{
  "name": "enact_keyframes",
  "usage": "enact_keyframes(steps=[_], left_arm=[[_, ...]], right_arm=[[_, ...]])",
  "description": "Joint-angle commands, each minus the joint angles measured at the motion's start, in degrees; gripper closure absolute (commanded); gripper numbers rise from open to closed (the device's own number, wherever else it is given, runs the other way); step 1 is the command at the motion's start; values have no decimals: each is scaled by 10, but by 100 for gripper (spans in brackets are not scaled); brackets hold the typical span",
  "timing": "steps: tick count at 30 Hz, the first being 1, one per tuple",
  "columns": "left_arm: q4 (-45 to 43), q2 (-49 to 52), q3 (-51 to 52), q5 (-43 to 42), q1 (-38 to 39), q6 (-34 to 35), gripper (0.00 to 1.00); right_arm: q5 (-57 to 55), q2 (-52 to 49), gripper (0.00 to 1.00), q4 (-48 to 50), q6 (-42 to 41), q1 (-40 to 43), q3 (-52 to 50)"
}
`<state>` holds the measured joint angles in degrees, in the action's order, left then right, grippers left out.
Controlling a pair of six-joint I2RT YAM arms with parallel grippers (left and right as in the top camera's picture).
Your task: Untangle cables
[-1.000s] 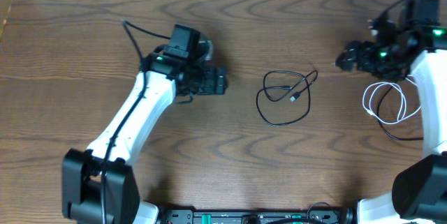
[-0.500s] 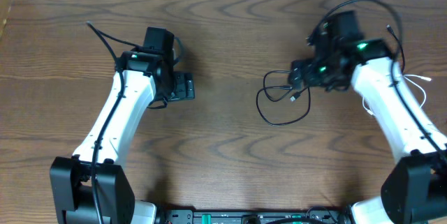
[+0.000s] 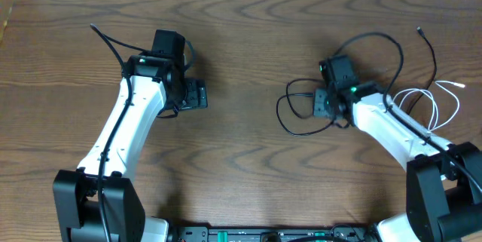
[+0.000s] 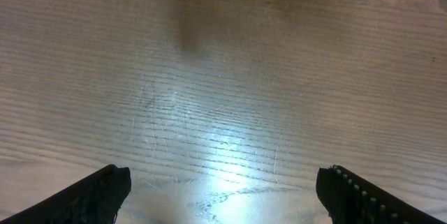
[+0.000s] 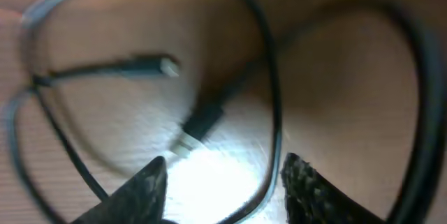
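Reaching for the black cable (image 3: pixel 280 114) looks to be the step in hand. It lies as a loose loop a little right of the table's (image 4: pixel 223 77) centre. The white cable (image 3: pixel 450 84) is coiled near the right edge, partly under the right arm. From overhead the two cords seem apart, though the arm covers the stretch between them, so I cannot be sure.

Right gripper (image 5: pixel 223 182): fingers parted, holding nothing. It hangs low over the loop, one strand and a small plug (image 5: pixel 199 123) lying between the tips. A second plug end (image 5: pixel 150 65) points in from the left.

Left gripper (image 4: pixel 223 196): wide open, empty, over bare wood in the left half of the table.

Next move, as I judge it: settle onto one strand or the plug only, close, then draw the loop open. Catching two strands at once would tighten the coil.

Hard to read: the right wrist view is blurred, so which strand crosses over which is unclear. The right arm's own thicker wire (image 3: pixel 376 37) arcs close by and could be mistaken for the cord.
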<state>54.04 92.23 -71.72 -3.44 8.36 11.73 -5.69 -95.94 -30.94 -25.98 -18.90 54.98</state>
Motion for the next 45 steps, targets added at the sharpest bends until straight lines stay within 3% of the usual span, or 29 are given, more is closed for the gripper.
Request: enact_keyframes(steps=[1,13,26,28,34,40,45], left_arm=[[3,-6,-7,9,-1,-8,9],[4,-6,-7,9,-1,-8,9],[3,-6,-7,9,-1,-8,10],[3,-6,-7,9,-1,-8,9],[3,-6,-7,9,-1,-8,9],[3,-6,-7,9,-1,-8,9],[3,-6,-7,9,-1,-8,9]], right_arm=[[-21,-1,55,1,-45,-4,-30],[3,-1,54,-12,-44,-6,-52],[18,-1,61,22,-75,-7,-103],[21,-1,67,41,-74,-7,-117],[40,-1,99,66,-74,-7,-125],[48,-1,99,68,-69,-6,-123],[64,6,99,27,-14,-3,-82]])
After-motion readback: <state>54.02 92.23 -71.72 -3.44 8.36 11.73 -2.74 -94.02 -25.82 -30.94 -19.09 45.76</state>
